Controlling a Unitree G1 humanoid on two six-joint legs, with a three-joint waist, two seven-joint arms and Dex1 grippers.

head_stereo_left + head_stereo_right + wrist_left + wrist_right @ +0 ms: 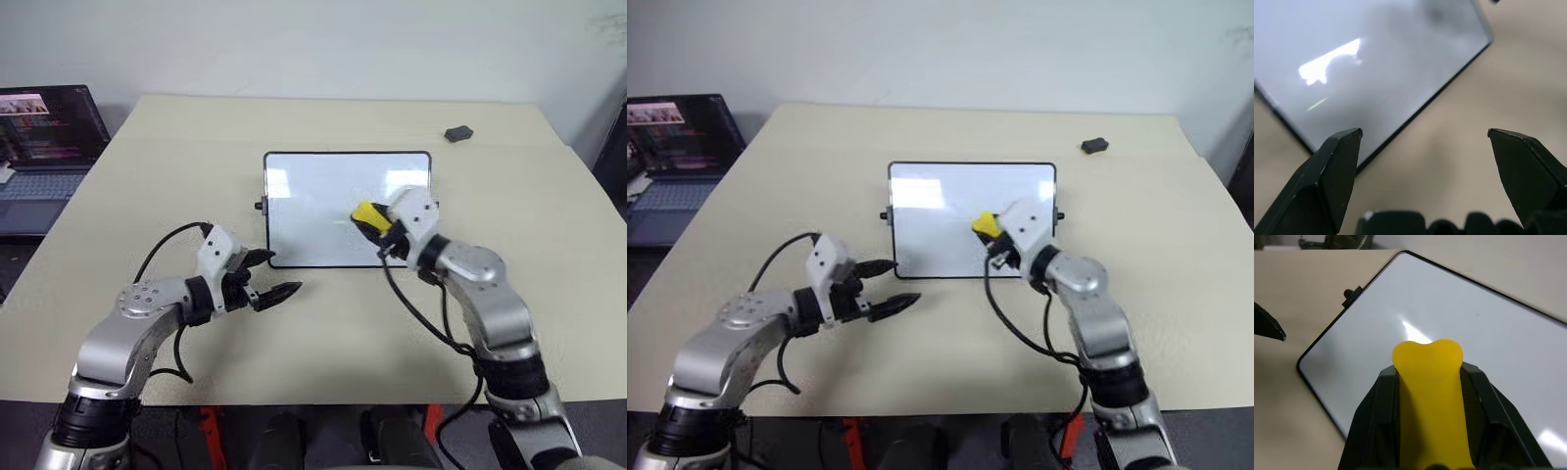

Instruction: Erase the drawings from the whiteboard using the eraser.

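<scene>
Nearest, left gripper (275, 275) low over the bare table (147, 186), fingers spread wide, nothing between them, just beside the near left corner of the whiteboard (323, 196).

A bit further, right gripper (377, 223) pinching the eraser (367, 214), up above the right part of the board. In the right wrist view, yellow foam bulging out past the black fingers (1383, 406). Looks soft, squashy and very light. Best squeezed on its two long sides, dark face down.

Board propped up at a tilt in the middle of the table. Shiny, smooth, hard. Probably slides if pushed, so worth pinning down by the black frame. No marks to be seen on the white now.

Far off, a small dark lump (458, 133) near the back edge, well apart.
</scene>
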